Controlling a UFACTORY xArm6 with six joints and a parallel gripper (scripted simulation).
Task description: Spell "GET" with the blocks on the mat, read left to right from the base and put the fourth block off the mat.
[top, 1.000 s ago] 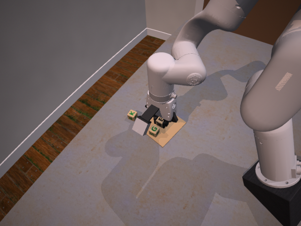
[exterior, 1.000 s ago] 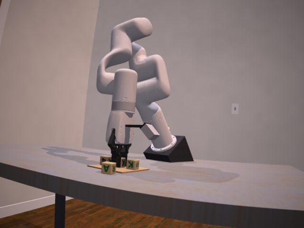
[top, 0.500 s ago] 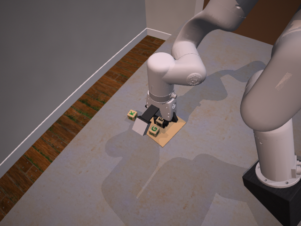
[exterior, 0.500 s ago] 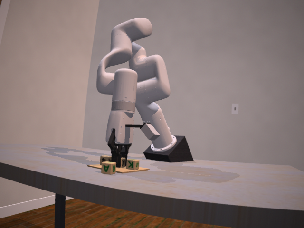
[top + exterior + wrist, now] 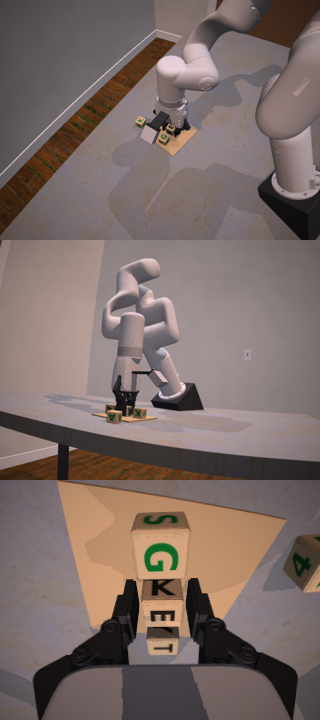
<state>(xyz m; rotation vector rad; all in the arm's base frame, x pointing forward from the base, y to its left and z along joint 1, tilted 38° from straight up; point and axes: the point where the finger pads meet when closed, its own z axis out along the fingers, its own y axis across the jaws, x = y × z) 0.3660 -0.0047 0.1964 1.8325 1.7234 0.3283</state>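
My gripper (image 5: 170,129) (image 5: 126,409) (image 5: 162,591) is open around the E block (image 5: 170,129) (image 5: 162,612), with narrow gaps at its sides. The G block (image 5: 163,138) (image 5: 139,413) (image 5: 161,557) stands on the tan mat (image 5: 178,147) (image 5: 152,417) (image 5: 225,550). The T block (image 5: 110,408) (image 5: 163,645) lies beyond E, in line with it and G; arm and gripper hide it in the top view. Seen from the base, the top faces read G, E, T, upright. The far mat edge under T is hidden. The K block (image 5: 140,122) (image 5: 114,416) (image 5: 305,562) lies off the mat.
The row's blocks stand close together, with G and T on either side of E. The K block is on the side away from the robot's base. The wrist camera housing (image 5: 149,134) (image 5: 158,378) juts out from my gripper, close above the G end of the mat.
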